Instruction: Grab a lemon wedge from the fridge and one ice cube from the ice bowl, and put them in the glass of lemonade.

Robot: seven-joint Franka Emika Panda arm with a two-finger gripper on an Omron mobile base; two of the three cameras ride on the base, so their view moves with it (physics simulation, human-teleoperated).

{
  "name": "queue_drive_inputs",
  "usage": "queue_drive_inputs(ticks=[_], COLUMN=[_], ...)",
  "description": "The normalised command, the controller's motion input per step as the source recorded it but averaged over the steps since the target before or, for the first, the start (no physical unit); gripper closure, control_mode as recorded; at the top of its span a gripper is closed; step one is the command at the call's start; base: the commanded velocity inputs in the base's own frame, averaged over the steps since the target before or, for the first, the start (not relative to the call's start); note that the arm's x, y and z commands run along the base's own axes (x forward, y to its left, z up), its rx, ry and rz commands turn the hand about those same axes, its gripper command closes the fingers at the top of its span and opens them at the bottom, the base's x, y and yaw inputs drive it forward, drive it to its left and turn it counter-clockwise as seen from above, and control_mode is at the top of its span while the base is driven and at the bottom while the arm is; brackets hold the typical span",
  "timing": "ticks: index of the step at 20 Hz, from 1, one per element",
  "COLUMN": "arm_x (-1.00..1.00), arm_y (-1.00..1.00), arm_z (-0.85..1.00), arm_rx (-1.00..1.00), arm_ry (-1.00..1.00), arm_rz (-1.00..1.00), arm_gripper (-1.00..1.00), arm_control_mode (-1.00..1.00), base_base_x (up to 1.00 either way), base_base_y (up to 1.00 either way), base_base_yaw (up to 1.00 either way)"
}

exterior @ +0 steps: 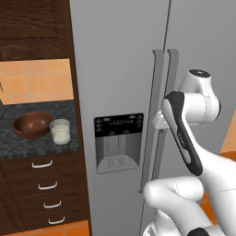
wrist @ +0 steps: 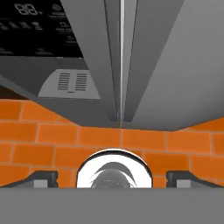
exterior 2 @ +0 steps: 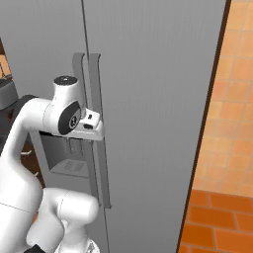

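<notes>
Fingers (wrist: 43, 178) of the white arm's gripper (wrist: 113, 179) stand wide apart, empty, at the two long vertical handles (exterior 2: 94, 133) of the tall grey side-by-side fridge (exterior 2: 148, 99), doors closed. Far left of the fingers, on the dark speckled tabletop (exterior: 27, 145), the reddish-brown ice bowl (exterior: 31, 124) touches the clear lemonade glass (exterior: 60, 131).

Flat, even rendered light is falling across all views; no clear source is showing. The fridge (exterior: 120, 69) doors are reading smooth matte grey, without glare. The ice bowl (exterior: 31, 124) is carrying a faint gloss. Soft shading is darkening the dispenser recess (exterior: 117, 150). Edges are looking slightly pixelated; no blur or lens distortion is appearing.
</notes>
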Motion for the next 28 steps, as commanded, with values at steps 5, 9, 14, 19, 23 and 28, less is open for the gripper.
queue_drive_inputs(ticks=[5, 9, 14, 19, 23, 28], arm_x=[-0.71, -0.82, 0.41, 0.15, -0.28, 0.00], arm_y=[-0.20, -0.07, 0.10, -0.06, -0.06, 0.00], arm_z=[0.00, 0.00, 0.00, -0.02, -0.01, 0.00], arm_rx=[0.00, 0.00, 0.00, 0.00, 0.00, 0.00], arm_ry=[0.00, 0.00, 0.13, 0.11, 0.04, 0.00], arm_rz=[0.00, 0.00, 0.01, 0.01, 0.00, 0.00], arm_gripper=[-1.00, -1.00, -1.00, -1.00, -1.00, -1.00], arm_control_mode=[-1.00, -1.00, -1.00, -1.00, -1.00, 1.00], base_base_x=[0.00, 0.00, 0.00, 0.00, 0.00, -0.90], base_base_y=[0.00, 0.00, 0.00, 0.00, 0.00, -0.15], base_base_yaw=[0.00, 0.00, 0.00, 0.00, 0.00, 0.00])
